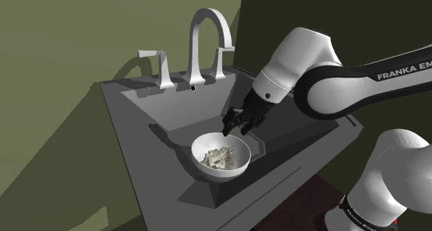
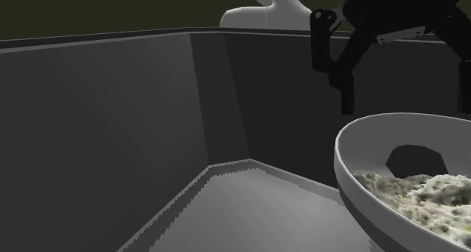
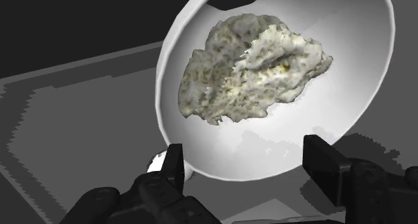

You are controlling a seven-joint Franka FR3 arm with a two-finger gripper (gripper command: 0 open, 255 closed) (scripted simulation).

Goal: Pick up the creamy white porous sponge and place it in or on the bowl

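Observation:
The creamy white porous sponge [image 1: 220,158] lies loose inside the white bowl [image 1: 199,145], which sits on the floor of the dark grey sink [image 1: 138,108]. In the wrist view the sponge [image 3: 251,68] rests on the bowl's inner wall [image 3: 268,152], beyond the fingertips. My black gripper [image 1: 235,128] hangs just above the bowl's far rim, open, with nothing between its fingers [image 3: 174,168]. From the second exterior view the gripper [image 2: 405,99] stands above the bowl [image 2: 347,149] with both fingers apart, and the sponge [image 2: 423,198] lies below them.
A white faucet [image 1: 208,43] with two handles stands at the sink's back edge. The sink's steep walls [image 2: 113,122] enclose the bowl. An olive-green wall [image 1: 62,50] lies behind, and a white part of my arm shows at the lower right.

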